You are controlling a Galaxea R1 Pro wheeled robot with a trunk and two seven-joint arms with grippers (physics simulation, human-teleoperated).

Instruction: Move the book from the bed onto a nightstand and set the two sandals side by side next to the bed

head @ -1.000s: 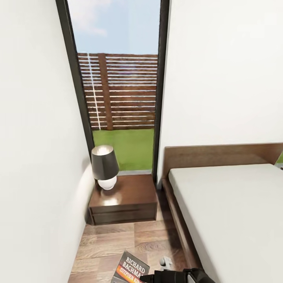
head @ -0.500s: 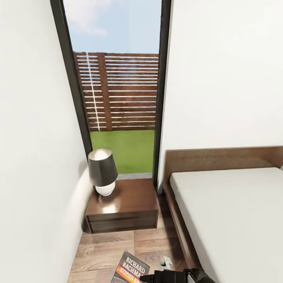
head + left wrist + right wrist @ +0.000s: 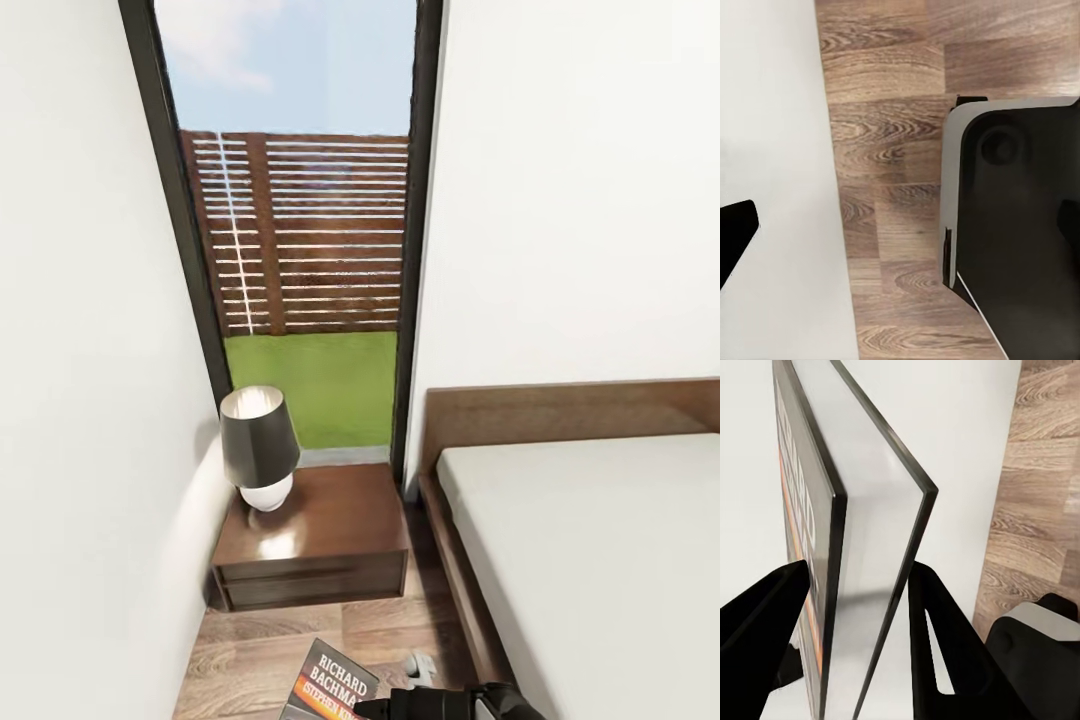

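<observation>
My right gripper point(image 3: 859, 574) is shut on the book point(image 3: 862, 547), held edge-on between the two black fingers point(image 3: 765, 615). The head view shows the book point(image 3: 332, 682) low in the picture over the wood floor, its dark cover with white lettering and an orange band tilted up, with the right gripper point(image 3: 425, 705) beside it. Ahead stands the dark brown nightstand point(image 3: 330, 520), two drawers, against the window. The bed point(image 3: 600, 560) with its grey mattress and wooden headboard point(image 3: 570, 412) lies to the right. My left gripper point(image 3: 900, 229) hangs open over the floor with nothing in it.
A lamp point(image 3: 258, 450) with a dark shade and white base takes the nightstand's left half. A white wall point(image 3: 80, 400) runs close along the left. The tall dark-framed window point(image 3: 300, 250) shows grass and a slatted fence. The robot's dark base point(image 3: 1020, 225) fills part of the left wrist view.
The whole head view has shifted: nightstand, lamp and bed sit lower and slightly larger, so the camera has moved closer. The book stays in my right gripper.
</observation>
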